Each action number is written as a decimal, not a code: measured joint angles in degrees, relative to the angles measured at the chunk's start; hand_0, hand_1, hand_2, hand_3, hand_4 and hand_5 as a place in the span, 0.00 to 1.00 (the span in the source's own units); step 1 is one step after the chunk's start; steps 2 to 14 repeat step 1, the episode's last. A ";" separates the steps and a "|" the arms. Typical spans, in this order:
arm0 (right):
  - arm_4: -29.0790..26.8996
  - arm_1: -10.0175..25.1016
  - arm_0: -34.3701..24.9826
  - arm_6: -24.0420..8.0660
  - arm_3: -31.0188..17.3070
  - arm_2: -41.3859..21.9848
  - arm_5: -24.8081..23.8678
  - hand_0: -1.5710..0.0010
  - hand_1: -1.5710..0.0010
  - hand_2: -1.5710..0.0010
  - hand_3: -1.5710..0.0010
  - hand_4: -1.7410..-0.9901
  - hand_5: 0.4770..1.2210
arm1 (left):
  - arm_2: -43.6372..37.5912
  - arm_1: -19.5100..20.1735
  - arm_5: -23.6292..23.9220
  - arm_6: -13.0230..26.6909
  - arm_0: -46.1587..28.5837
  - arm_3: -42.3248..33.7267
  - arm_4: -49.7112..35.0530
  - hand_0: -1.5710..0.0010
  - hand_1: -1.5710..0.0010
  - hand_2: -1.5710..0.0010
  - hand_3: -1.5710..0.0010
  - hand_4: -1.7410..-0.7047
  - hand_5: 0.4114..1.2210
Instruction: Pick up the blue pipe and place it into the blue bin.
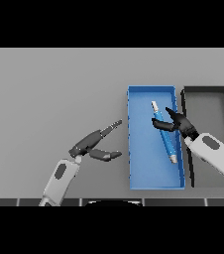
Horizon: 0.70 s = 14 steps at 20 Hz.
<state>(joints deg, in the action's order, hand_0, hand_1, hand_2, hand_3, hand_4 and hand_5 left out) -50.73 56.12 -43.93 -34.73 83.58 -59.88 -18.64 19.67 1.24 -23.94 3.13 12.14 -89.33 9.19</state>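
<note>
The pipe [164, 132] is over the blue bin [143, 174], pinched by the right robot hand [177, 123]. Placement is nearly done; next, I judge, the fingers must let go. The left robot hand [91, 144] hovers open over the tabletop [49, 89], left of the bin.

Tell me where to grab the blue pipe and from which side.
Grip the blue pipe on its blue shaft, not the pale tips. It slants inside the blue bin, so come from above, fingers across its width. The right hand is already there; the left hand hangs open over the table.
</note>
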 measured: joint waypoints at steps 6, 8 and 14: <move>0.01 0.01 0.03 -0.03 -0.42 0.01 0.15 0.99 0.99 0.99 1.00 0.87 0.32 | -0.36 0.29 -0.14 0.21 0.00 -0.15 -0.36 1.00 1.00 1.00 1.00 0.78 0.10; 0.01 0.01 0.03 -0.03 -0.42 0.01 0.15 0.99 0.99 0.99 1.00 0.87 0.32 | -0.36 0.29 -0.14 0.21 0.00 -0.15 -0.36 1.00 1.00 1.00 1.00 0.78 0.10; 0.01 0.01 0.03 -0.03 -0.42 0.01 0.15 0.99 0.99 0.99 1.00 0.87 0.32 | -0.36 0.29 -0.14 0.21 0.00 -0.15 -0.36 1.00 1.00 1.00 1.00 0.78 0.10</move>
